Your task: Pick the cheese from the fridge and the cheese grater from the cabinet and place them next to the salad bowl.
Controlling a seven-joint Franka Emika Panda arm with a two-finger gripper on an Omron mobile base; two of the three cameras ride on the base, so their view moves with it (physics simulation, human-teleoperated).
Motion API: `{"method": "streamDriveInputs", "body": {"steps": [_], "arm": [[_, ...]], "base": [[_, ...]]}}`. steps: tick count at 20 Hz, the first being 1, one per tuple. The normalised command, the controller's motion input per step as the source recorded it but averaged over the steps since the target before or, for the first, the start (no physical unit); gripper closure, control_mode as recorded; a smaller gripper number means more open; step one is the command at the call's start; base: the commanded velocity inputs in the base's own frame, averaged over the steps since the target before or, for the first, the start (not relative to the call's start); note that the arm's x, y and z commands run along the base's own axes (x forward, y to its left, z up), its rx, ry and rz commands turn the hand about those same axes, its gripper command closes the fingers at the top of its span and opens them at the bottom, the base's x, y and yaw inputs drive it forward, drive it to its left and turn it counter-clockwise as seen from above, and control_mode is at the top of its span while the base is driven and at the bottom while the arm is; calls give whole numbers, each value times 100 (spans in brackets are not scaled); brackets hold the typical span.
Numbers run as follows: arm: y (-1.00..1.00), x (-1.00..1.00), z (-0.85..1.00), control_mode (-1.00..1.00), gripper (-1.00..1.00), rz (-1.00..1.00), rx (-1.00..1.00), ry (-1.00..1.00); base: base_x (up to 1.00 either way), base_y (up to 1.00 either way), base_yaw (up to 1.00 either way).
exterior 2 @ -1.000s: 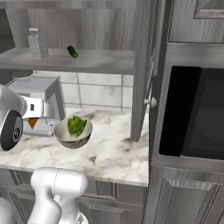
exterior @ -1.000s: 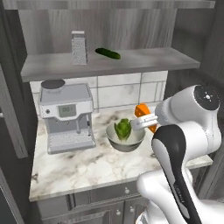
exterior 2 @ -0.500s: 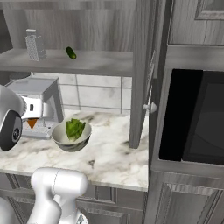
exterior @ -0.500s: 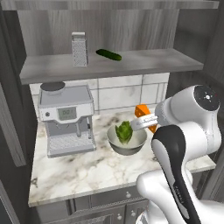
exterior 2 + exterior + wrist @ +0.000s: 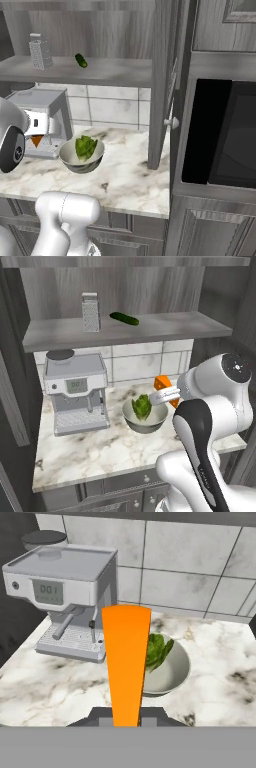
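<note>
My gripper [image 5: 168, 393] is shut on the cheese [image 5: 161, 383], an orange wedge held just right of the salad bowl [image 5: 145, 417] and above the counter. In the hand view the cheese [image 5: 126, 662] rises between the finger tips, in front of the salad bowl [image 5: 170, 667] with its green lettuce. From the right base view a tip of the cheese [image 5: 36, 141] shows left of the salad bowl [image 5: 81, 156]. The cheese grater [image 5: 90, 312] stands upright on the cabinet [image 5: 165, 326] shelf above. The fridge is out of view.
A grey coffee machine [image 5: 76, 391] stands on the marble counter [image 5: 100, 451] left of the bowl. A green cucumber [image 5: 124, 318] lies on the shelf beside the grater. A black oven [image 5: 225, 135] is built into the wall unit at the right, behind a cabinet post [image 5: 160, 100].
Both base views have shifted slightly, so the camera has moved a little. The cheese stays in the shut gripper beside the bowl.
</note>
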Motion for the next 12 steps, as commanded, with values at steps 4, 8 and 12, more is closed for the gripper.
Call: {"method": "streamDriveInputs", "body": {"steps": [4, 8, 12], "arm": [[0, 0, 0, 100, 100, 0, 0, 0], [0, 0, 0, -100, 100, 0, 0, 0], [0, 0, 0, -100, 100, 0, 0, 0]], "base": [[0, 0, 0], [0, 0, 0], [0, 0, 0]]}}
